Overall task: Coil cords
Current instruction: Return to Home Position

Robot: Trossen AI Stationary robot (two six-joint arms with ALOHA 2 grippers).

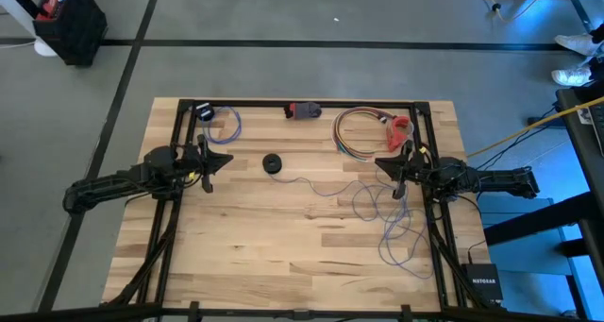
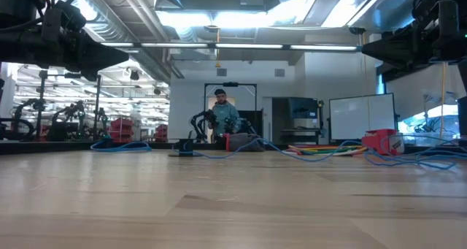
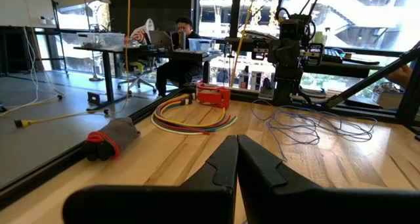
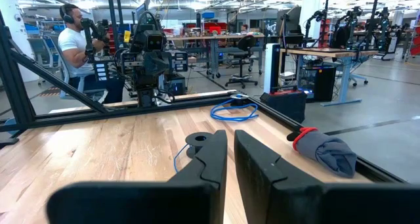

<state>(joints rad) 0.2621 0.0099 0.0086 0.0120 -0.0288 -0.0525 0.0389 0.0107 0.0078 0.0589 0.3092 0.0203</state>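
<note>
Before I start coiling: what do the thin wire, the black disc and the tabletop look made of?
The thin wire: flexible plastic-looking insulation, blue-lilac, lying in loose squiggles. The black disc: probably moulded plastic, matte; rubber possible. The tabletop: wood, joined strips with visible grain, smooth pale finish. The left gripper and the right gripper wait, shut, at the table's sides.

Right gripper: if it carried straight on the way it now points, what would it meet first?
Probably the left gripper, which faces the right gripper head-on. The black spool lies on the table under that line, but both grippers hang well above it.
</note>
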